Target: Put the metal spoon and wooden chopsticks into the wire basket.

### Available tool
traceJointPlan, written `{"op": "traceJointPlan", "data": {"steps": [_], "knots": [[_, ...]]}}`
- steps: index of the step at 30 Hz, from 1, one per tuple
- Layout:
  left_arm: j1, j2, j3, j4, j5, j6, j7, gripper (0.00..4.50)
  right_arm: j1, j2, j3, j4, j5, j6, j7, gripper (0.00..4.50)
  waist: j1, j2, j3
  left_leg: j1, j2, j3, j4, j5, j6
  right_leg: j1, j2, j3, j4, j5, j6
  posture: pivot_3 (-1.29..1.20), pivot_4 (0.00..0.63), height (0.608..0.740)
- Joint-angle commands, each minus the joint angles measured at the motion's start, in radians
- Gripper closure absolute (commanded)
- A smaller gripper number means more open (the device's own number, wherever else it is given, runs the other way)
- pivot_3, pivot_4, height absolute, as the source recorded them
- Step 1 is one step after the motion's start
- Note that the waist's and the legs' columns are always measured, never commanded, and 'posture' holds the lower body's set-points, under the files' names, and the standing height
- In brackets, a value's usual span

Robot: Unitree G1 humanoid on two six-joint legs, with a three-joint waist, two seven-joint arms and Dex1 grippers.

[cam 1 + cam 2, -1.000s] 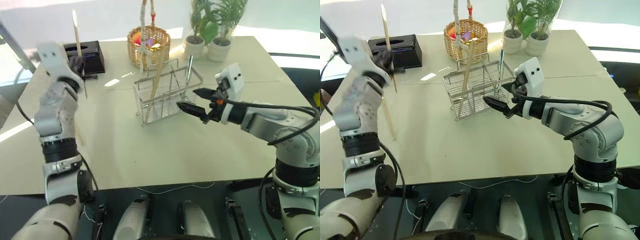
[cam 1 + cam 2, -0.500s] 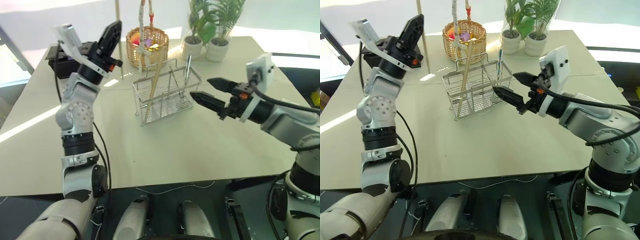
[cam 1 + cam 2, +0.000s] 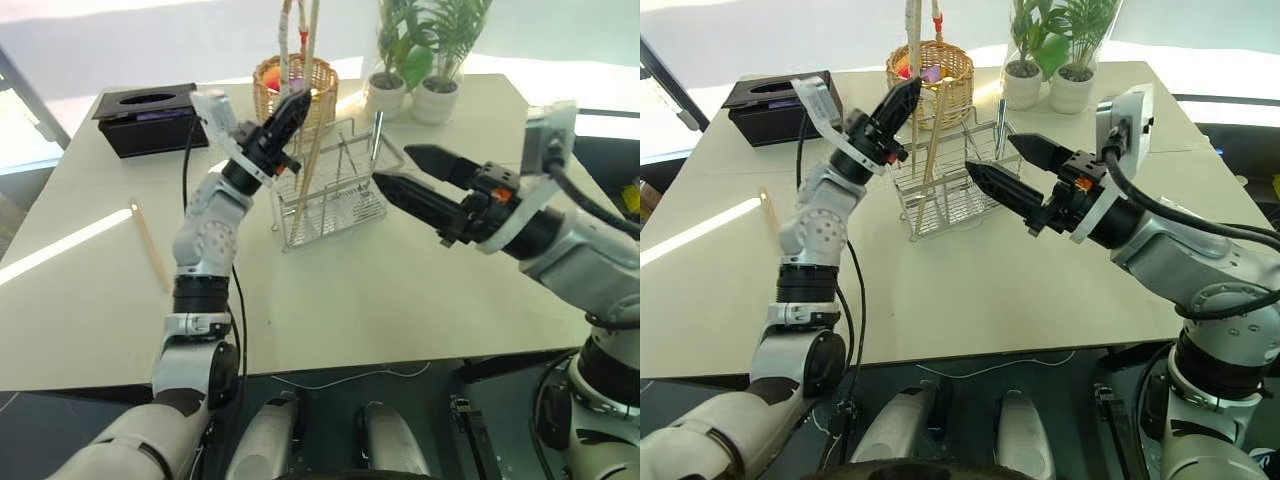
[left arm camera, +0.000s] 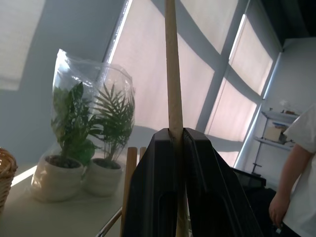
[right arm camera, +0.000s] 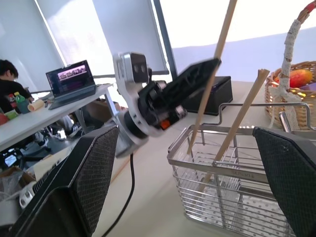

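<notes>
While left fingers [image 4: 163, 197] pinch a chopstick [image 4: 173, 74], wire basket [image 3: 335, 195] holds chopstick [image 3: 312, 165], spoon [image 3: 377, 135]; right fingers [image 3: 400, 172] spread.

The left gripper [image 4: 176, 143] clamps an upright wooden chopstick [image 4: 172, 69]; two bagged potted plants [image 4: 89, 143] stand behind, a person's arm [image 4: 291, 177] alongside.

Bright backlight from rear windows; glare streaks on table [image 3: 330, 300]; backgrounds washed out.
</notes>
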Motion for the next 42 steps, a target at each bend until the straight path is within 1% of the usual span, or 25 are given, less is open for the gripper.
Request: {"op": "traceJointPlan", "data": {"steps": [1,6,9,14,18,25,29,31,34,35,37,38,42], "knots": [[0.012,0.0,-0.016,-0.017,0.031,-0.057,-0.007,4.43,-0.003,-0.034,-0.009,-0.021,0.053,-0.056,-0.025,0.0,0.0,0.0,0.0,0.0,0.0,0.0,0.0,0.0,0.0,0.0,0.0,0.0,0.0,0.0,0.0,0.0,0.15,0.74],[0.043,-0.001,-0.024,-0.016,0.045,-0.083,-0.009,4.43,-0.002,-0.071,0.012,-0.006,0.075,-0.095,-0.024,0.0,0.001,0.0,0.0,0.0,0.0,0.0,0.0,0.0,0.0,0.0,0.0,0.0,0.0,0.0,0.0,0.0,0.15,0.74],[0.055,0.003,-0.027,-0.027,0.043,-0.076,-0.004,3.34,-0.007,-0.085,0.029,0.007,0.077,-0.113,-0.017,0.0,0.001,0.0,0.0,0.001,0.0,0.0,0.0,0.0,0.0,0.001,0.0,0.0,0.0,0.0,0.0,0.0,0.15,0.74],[0.062,0.004,-0.021,-0.047,0.051,-0.087,0.022,0.84,-0.004,-0.106,0.053,0.013,0.079,-0.132,-0.004,0.0,0.002,0.0,0.0,0.001,0.0,0.0,0.001,0.0,0.0,0.002,0.0,0.0,0.0,0.0,0.0,0.0,0.15,0.74],[0.044,0.009,0.002,-0.074,0.023,-0.072,0.044,0.84,0.008,-0.12,0.07,0.016,0.067,-0.14,0.018,0.0,0.001,0.0,0.0,0.001,0.0,0.0,0.001,0.0,0.001,0.002,0.0,0.0,0.0,0.0,0.0,0.0,0.15,0.74],[-0.02,0.062,0.099,-0.178,-0.098,0.009,0.148,0.84,-0.003,-0.131,0.101,0.049,0.042,-0.143,0.064,0.0,0.0,0.0,0.0,0.0,0.0,0.0,0.001,0.0,0.001,0.001,0.0,0.0,0.0,0.0,0.0,0.0,0.15,0.74],[-0.076,0.109,0.173,-0.206,-0.149,0.048,0.26,0.84,-0.014,-0.129,0.121,0.07,0.024,-0.147,0.095,0.0,0.0,0.0,0.0,0.0,0.0,0.0,0.002,0.0,0.001,0.001,0.001,0.0,0.0,0.0,0.0,0.0,0.15,0.74],[-0.098,0.153,0.215,-0.196,-0.147,0.081,0.357,0.84,-0.021,-0.126,0.134,0.083,0.018,-0.146,0.121,0.0,0.0,0.0,0.0,0.001,0.0,0.0,0.002,0.0,0.001,0.002,0.001,0.0,0.0,0.0,0.0,0.0,0.15,0.74],[-0.102,0.208,0.239,-0.17,-0.103,0.117,0.483,0.84,-0.027,-0.126,0.152,0.097,0.008,-0.141,0.159,0.0,0.0,0.0,0.0,0.001,0.0,0.0,0.002,0.0,0.001,0.001,0.001,0.0,0.001,0.0,0.0,0.0,0.15,0.74],[-0.086,0.241,0.235,-0.159,-0.055,0.125,0.524,0.84,-0.028,-0.129,0.163,0.104,0.004,-0.135,0.183,0.0,0.0,0.0,0.0,0.001,0.0,0.0,0.002,0.0,0.001,0.001,0.001,0.0,0.001,0.0,0.0,0.0,0.15,0.74],[-0.017,0.323,0.234,-0.136,0.054,0.189,0.635,0.84,-0.03,-0.137,0.192,0.122,0.0,-0.114,0.247,0.0,-0.001,0.0,0.0,0.001,0.0,0.0,0.002,0.0,0.001,0.001,0.001,0.0,0.001,0.0,0.0,0.0,0.15,0.74],[0.031,0.369,0.214,-0.137,0.122,0.225,0.679,0.84,-0.029,-0.143,0.204,0.129,0.001,-0.104,0.279,0.0,-0.003,0.0,0.0,0.002,0.0,0.0,0.002,0.0,0.001,0.002,0.001,0.0,0.001,0.0,0.0,0.0,0.15,0.74],[0.174,0.439,0.178,-0.193,0.256,0.432,0.844,0.84,-0.021,-0.163,0.224,0.143,0.021,-0.067,0.365,0.0,-0.002,0.0,0.0,0.002,0.0,0.0,0.0,0.0,0.001,-0.001,0.001,0.001,0.003,0.0,0.0,0.0,0.15,0.74]]}}
